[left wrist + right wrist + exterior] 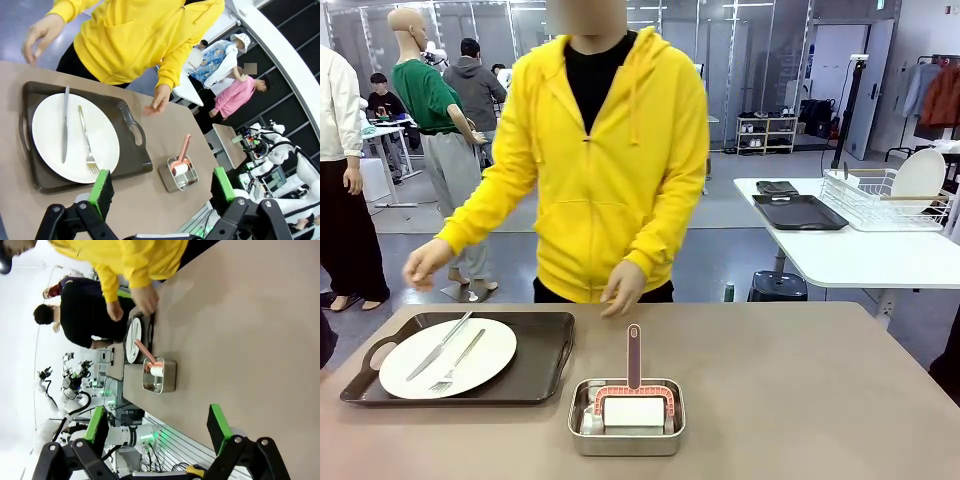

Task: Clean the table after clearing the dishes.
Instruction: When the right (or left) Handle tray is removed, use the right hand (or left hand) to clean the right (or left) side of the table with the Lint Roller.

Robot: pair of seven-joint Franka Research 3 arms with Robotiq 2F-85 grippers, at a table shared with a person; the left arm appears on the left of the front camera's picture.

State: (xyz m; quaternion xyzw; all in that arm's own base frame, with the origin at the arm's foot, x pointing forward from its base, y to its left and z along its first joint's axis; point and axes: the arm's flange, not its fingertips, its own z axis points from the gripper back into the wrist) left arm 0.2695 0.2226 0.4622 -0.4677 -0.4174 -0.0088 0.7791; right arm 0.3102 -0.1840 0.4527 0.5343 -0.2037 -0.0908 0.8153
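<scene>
Front view, lower left: we see the dark tray (pixel 545 362) on the table (pixel 800 400), carrying a white plate (pixel 496 358) with a knife (pixel 440 345) and a fork (pixel 460 358) lying on it.
Front view, lower centre: a square steel pan (pixel 626 445) sits just right of the tray, apart from it, holding a pink-handled roller (pixel 634 360).
Front view, centre: a person in a yellow hoodie (pixel 600 170) stands at the far edge.
Front view, right: a white side table (pixel 860 262) stands apart.
Left wrist view: we find the left gripper (pixel 161 182) released, jaws wide, grasping nothing, above the table near the tray.
Right wrist view: the right gripper (pixel 159 427) is released too, over bare tabletop.
</scene>
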